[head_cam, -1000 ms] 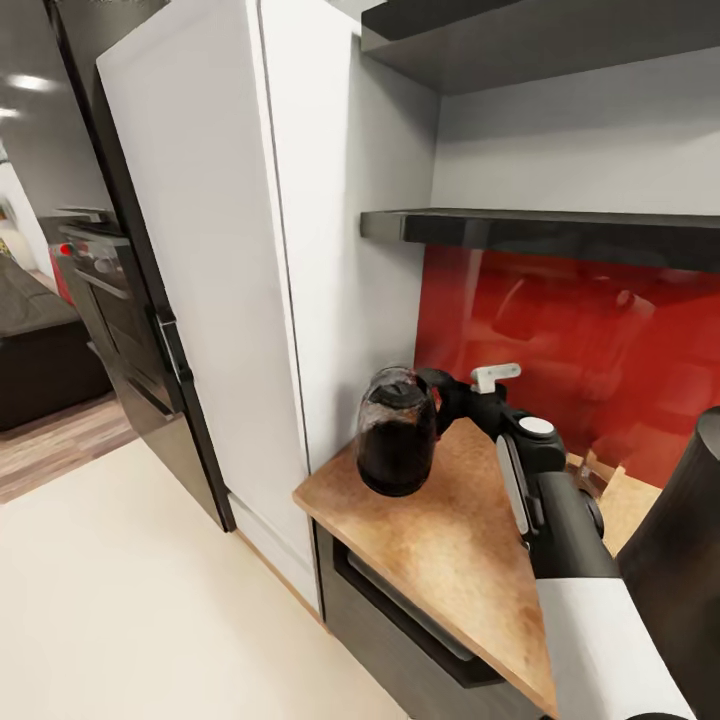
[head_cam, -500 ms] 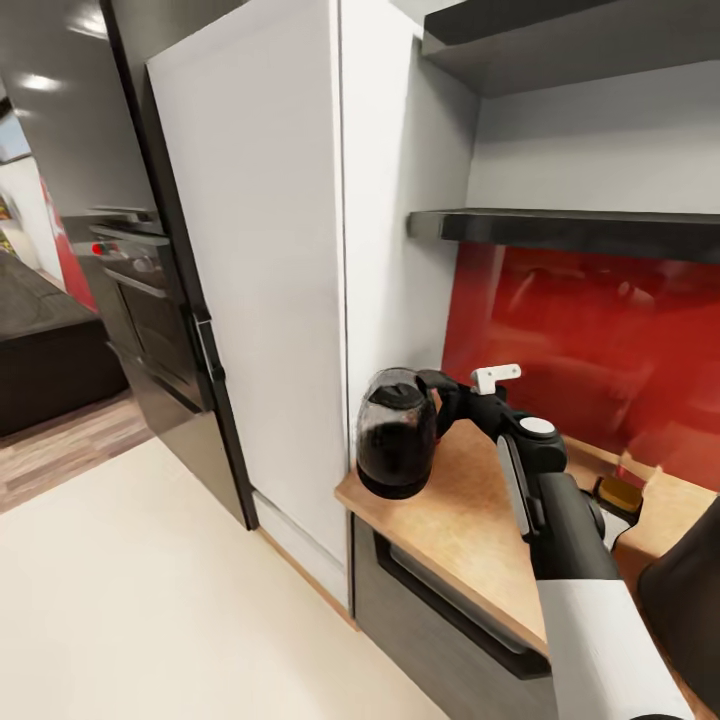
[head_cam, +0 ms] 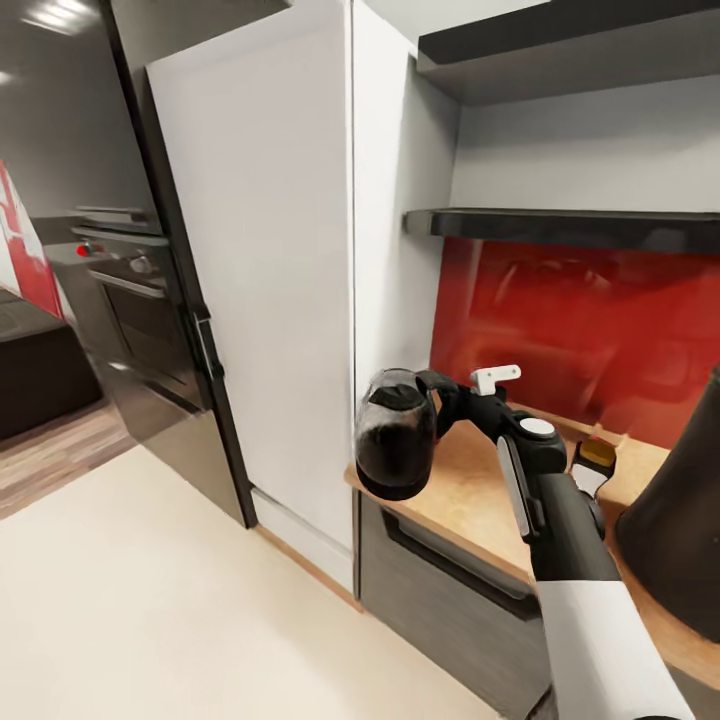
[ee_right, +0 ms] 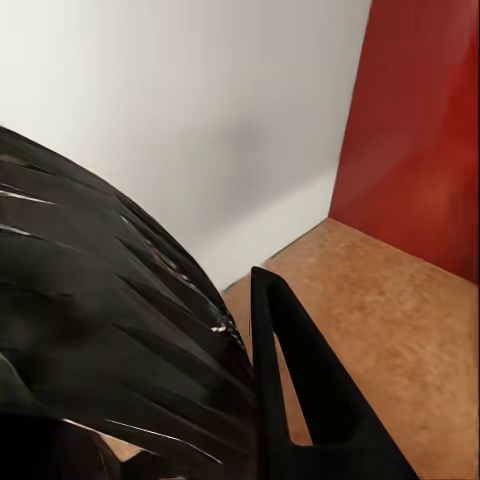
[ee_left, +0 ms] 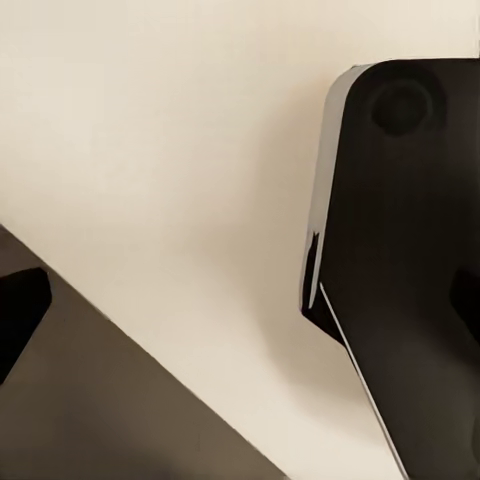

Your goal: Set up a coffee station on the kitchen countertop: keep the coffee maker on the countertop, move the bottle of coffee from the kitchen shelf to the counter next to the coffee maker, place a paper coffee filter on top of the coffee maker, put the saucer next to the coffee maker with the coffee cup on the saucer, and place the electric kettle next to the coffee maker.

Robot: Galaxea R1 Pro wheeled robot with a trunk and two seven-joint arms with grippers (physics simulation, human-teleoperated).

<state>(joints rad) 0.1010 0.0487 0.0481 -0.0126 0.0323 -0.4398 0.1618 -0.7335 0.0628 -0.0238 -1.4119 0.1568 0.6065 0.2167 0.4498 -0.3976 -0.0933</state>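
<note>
From where I stand, no lettering, number or brand mark can be read on anything here; the bottle of coffee (head_cam: 596,464) shows a white label too small to read.

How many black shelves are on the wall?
2: the kitchen shelf just above the red backsplash, and an upper shelf higher up. More may lie beyond the picture's edge.
</note>
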